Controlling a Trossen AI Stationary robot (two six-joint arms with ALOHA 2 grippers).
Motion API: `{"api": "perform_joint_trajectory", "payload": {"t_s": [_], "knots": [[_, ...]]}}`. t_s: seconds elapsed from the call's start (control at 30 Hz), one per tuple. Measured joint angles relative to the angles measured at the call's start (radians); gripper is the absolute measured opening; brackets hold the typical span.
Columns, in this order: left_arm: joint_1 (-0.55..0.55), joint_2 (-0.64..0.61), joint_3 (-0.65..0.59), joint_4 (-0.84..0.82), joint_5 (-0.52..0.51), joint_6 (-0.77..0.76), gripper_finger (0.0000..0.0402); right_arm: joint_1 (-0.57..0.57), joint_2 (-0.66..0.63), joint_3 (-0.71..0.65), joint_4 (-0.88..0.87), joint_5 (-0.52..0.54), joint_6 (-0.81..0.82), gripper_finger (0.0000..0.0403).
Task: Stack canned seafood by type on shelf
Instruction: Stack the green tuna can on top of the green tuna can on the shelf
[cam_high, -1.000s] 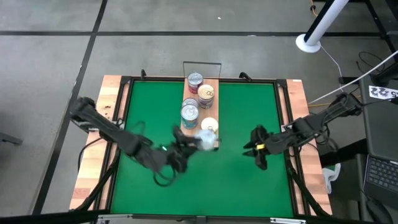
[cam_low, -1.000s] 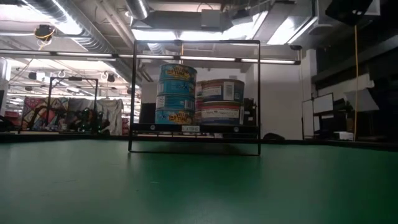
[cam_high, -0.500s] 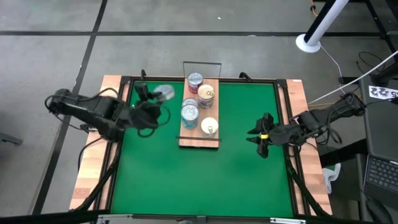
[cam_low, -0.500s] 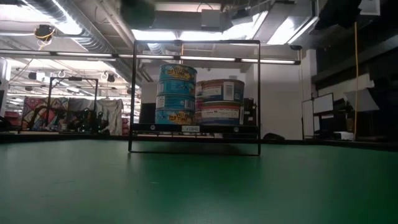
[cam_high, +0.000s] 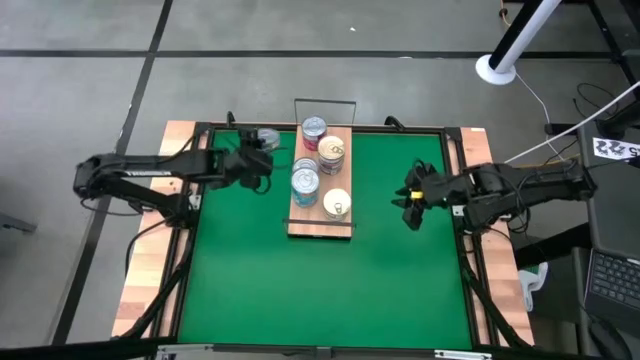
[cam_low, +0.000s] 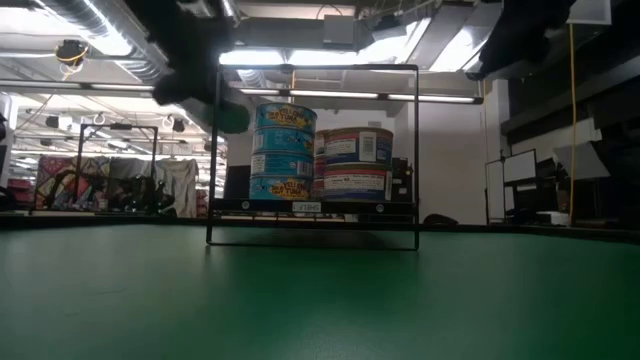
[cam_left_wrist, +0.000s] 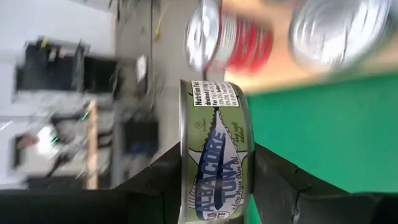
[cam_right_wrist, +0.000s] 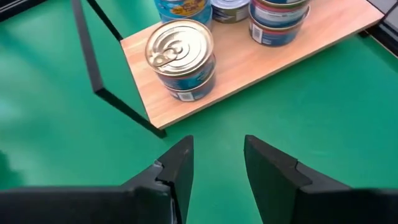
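My left gripper (cam_high: 258, 150) is shut on a green-labelled tuna tin (cam_left_wrist: 214, 149), held in the air left of the shelf's far end. The shelf (cam_high: 320, 222), a light-brown board with wire rails, lies on the green mat. It bears a red-labelled tin (cam_high: 314, 128), a cream-gold-topped stack (cam_high: 331, 155), a blue-labelled stack (cam_high: 306, 180) and a cream-gold-topped stack (cam_high: 337, 203) at its near end. My right gripper (cam_high: 410, 197) hovers open right of the shelf, nothing between its fingers (cam_right_wrist: 180, 168). My left gripper pinches the green tin between its two fingers, one on each flat end (cam_left_wrist: 185, 186), so the label wall faces the wrist camera. The fingers come from the table's left, slanting downward. The tin is clear of mat and shelf.
The green mat (cam_high: 320, 290) has open room on the near side of the shelf and on both sides of it. A thin dark wire rail (cam_high: 324, 101) stands at the shelf's far end and another (cam_right_wrist: 93, 68) at its near end. Wooden table strips (cam_high: 150, 260) flank the mat.
My left gripper has carried the tin from beside the shelf's near end toward the table's left and far edge, turning as it went, and now holds it left of the shelf's far end. My right gripper has drifted toward the far edge, still open.
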Motion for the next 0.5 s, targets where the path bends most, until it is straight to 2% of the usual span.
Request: {"api": "perform_joint_trajectory", "payload": {"t_s": [0.07,0.17,0.4,0.5], "knots": [[0.051,0.000,-0.033,0.135,0.133,0.048,0.0149,-0.026,0.000,0.000,0.000,-0.008,-0.006,0.0143],[0.124,0.000,-0.057,0.235,0.285,0.091,0.0149,-0.056,0.000,0.000,0.000,-0.009,-0.006,0.0143],[0.278,0.000,-0.129,0.379,0.577,0.115,0.0150,-0.076,0.000,0.000,-0.001,-0.026,-0.010,0.0143],[0.306,0.000,-0.178,0.475,0.638,0.127,0.0150,-0.076,0.000,0.000,-0.001,-0.026,-0.020,0.0143]]}}
